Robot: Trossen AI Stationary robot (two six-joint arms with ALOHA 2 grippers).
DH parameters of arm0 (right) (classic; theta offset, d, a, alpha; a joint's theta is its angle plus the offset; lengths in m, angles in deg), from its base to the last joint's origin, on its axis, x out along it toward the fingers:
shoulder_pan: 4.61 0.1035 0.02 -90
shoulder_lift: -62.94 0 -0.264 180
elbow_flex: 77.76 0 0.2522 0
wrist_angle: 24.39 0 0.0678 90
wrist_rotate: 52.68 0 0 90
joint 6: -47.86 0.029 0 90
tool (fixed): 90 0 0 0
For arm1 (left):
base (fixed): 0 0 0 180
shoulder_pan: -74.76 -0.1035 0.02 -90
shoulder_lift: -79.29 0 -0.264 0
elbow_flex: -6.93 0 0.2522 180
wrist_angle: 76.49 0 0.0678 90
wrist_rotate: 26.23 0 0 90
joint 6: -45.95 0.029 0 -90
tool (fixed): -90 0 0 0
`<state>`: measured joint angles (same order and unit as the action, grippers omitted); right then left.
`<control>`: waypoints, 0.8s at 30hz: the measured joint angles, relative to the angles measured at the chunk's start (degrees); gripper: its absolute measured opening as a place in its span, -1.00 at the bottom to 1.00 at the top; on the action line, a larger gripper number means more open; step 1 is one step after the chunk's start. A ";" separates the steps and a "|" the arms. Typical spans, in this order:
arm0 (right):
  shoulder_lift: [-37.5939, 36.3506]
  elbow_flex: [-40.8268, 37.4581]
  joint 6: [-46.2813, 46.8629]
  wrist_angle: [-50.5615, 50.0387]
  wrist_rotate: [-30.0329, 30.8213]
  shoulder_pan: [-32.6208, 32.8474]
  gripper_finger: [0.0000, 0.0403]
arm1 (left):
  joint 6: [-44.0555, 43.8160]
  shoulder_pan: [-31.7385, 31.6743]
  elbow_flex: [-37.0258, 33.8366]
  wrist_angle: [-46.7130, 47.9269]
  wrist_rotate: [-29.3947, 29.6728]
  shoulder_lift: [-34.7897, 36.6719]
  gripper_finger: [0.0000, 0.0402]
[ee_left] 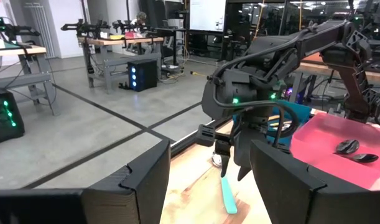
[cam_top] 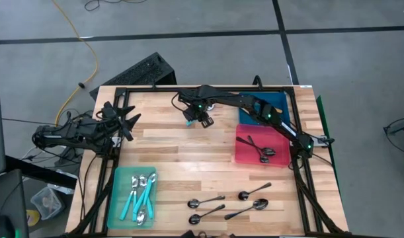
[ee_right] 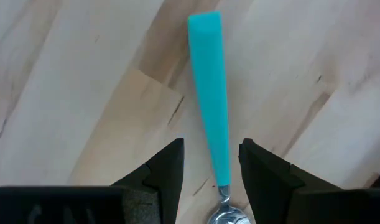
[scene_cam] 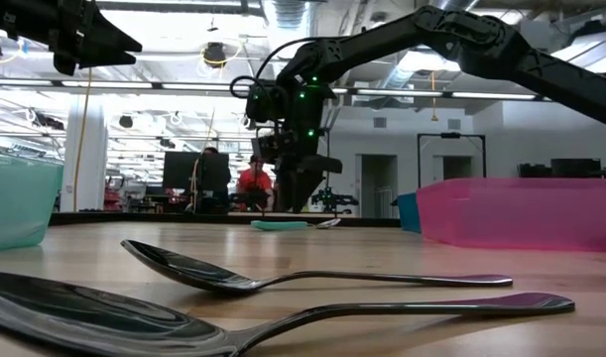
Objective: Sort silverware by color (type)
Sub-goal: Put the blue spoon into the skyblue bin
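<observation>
Directly beneath the open right gripper [ee_right: 211, 163] a teal-handled spoon [ee_right: 209, 93] lies flat on the counter [cam_top: 168, 149], handle running lengthwise between its fingers, ungrasped.

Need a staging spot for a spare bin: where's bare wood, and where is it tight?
Free: the wide middle band of the table between the teal bin and the pink bin, and the far-left corner beside the left end effector. Crowded: the near edge with loose dark spoons, and under the right end effector, open over a teal spoon.
</observation>
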<state>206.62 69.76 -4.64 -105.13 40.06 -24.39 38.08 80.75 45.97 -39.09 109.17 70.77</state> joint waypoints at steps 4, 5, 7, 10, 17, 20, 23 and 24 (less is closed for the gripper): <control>0.00 0.00 -1.83 1.60 0.00 -0.55 -0.13 | 0.04 0.00 0.00 0.00 0.00 0.00 0.02; 0.00 0.00 -1.88 2.26 0.00 -0.75 -0.13 | 0.04 0.00 0.00 0.00 -0.01 0.00 0.02; 0.00 0.00 -1.93 3.61 -0.76 -1.25 -0.13 | 0.04 0.02 0.00 0.00 0.00 0.00 0.02; 0.00 0.00 -2.03 4.25 -2.86 -1.85 -0.13 | 0.06 0.01 0.00 0.00 -0.01 0.00 0.02; 0.00 0.00 -2.01 4.05 -4.79 -2.42 -0.13 | 0.08 0.01 0.00 0.00 -0.02 0.00 0.02; 0.00 0.00 -2.01 4.07 -4.74 -2.63 -0.13 | 0.08 0.02 0.00 0.00 0.00 0.00 0.02; -0.21 -0.01 -0.22 5.01 -4.42 -2.69 -0.13 | 0.10 0.01 0.00 0.00 0.00 0.00 0.02; -0.69 -0.12 0.88 4.76 -4.39 -2.64 -0.13 | 0.10 0.02 0.00 0.00 -0.01 0.00 0.02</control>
<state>205.93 69.64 -3.75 -100.38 35.67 -27.02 38.18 80.78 45.97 -39.09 109.16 70.77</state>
